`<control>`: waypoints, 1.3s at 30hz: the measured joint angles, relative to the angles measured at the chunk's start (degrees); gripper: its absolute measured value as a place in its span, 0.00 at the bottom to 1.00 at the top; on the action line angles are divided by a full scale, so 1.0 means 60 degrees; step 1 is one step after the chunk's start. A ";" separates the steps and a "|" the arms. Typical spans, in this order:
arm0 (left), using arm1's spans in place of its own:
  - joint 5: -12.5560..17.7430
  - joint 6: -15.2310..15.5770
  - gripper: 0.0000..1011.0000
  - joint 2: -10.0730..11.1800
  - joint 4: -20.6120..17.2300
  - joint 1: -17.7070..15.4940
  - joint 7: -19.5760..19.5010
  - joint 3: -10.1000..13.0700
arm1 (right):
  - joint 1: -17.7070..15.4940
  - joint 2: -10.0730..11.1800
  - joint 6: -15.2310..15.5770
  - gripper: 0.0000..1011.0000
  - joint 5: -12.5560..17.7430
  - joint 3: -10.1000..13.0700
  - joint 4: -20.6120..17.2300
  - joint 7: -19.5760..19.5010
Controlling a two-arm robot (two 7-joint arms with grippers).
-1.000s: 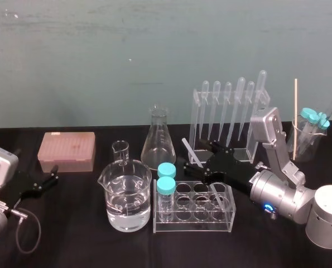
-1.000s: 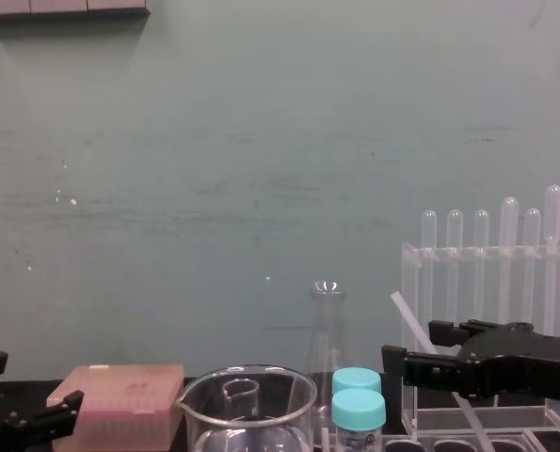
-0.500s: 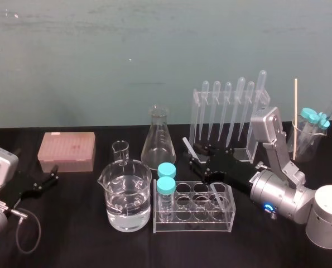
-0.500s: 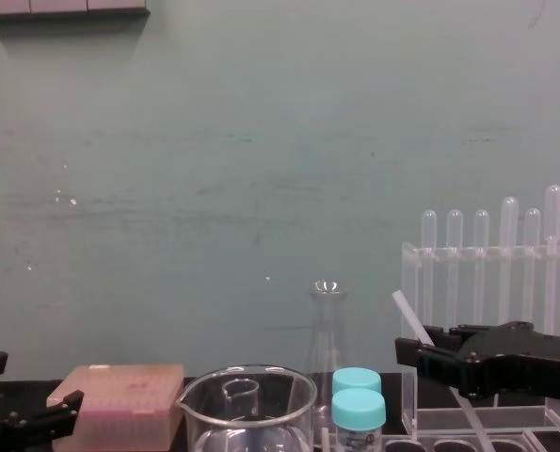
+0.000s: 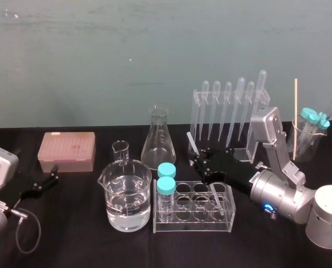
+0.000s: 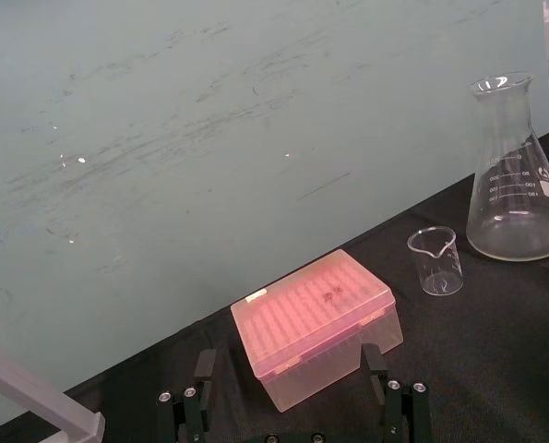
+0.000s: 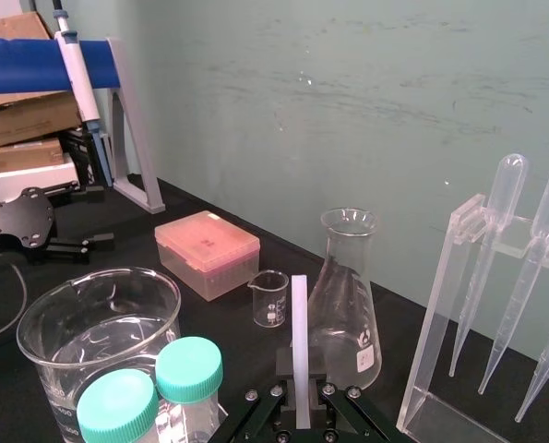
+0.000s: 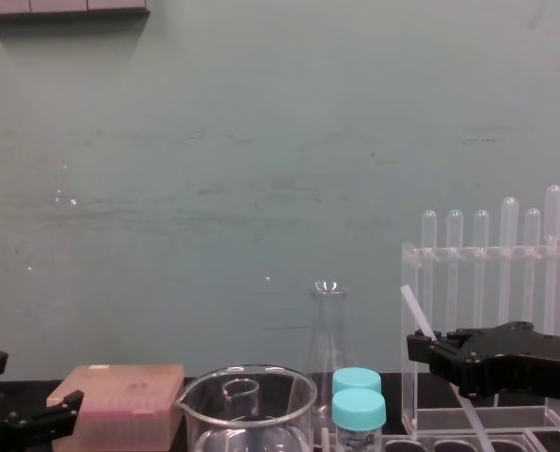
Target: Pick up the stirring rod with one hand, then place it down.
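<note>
risk: stirring rod (image 5: 192, 142) thin, smooth; may slide down through fingers of right gripper (image 5: 197, 162) if squeeze weak. low end seems to sit in hole of clear rack (image 5: 193, 223); sideways pull could catch rim, tip rack, knock blue-cap tubes (image 5: 166, 178). top end near flask (image 5: 157, 142), could bump it.

rod in middle of head view, tilted, top toward upper left. fingers closed on rod, one each side, more rod below than above.

left gripper (image 5: 49, 177) parked lower left, fingers apart, holding nothing.
</note>
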 joint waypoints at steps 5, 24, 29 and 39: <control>0.0000 0.0000 0.99 0.0000 0.0000 0.0000 0.0000 0.0000 | -0.0040 -0.0034 -0.0086 0.07 -0.0001 0.0081 0.0000 0.0008; 0.0000 0.0000 0.99 0.0000 0.0000 0.0000 0.0000 0.0000 | -0.0324 -0.0863 -0.4212 0.07 0.0375 0.1701 0.0122 0.0670; -0.0001 0.0000 0.99 0.0000 0.0000 0.0000 0.0000 0.0000 | -0.0389 -0.0942 -0.4394 0.07 0.0781 0.1891 0.0382 0.1125; -0.0001 0.0000 0.99 -0.0001 0.0000 0.0001 0.0000 0.0000 | -0.0500 -0.0956 -0.4156 0.07 0.0684 0.1941 0.0658 0.1207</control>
